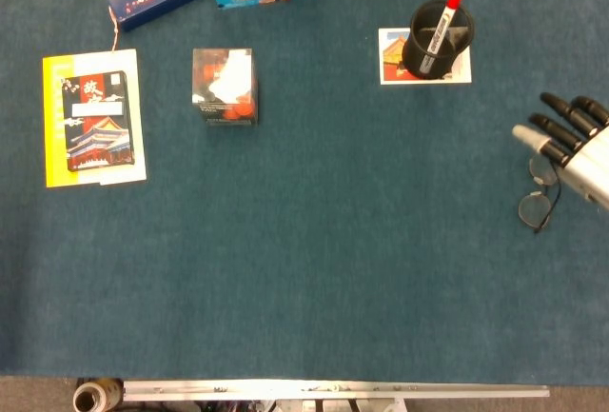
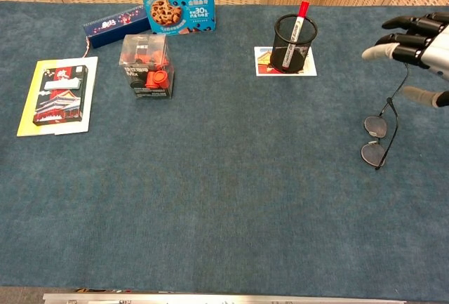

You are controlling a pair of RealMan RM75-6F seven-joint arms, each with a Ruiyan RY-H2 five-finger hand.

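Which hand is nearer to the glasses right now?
Right. The right hand hovers just above and behind the glasses, fingers apart, holding nothing. The left hand is not in view.
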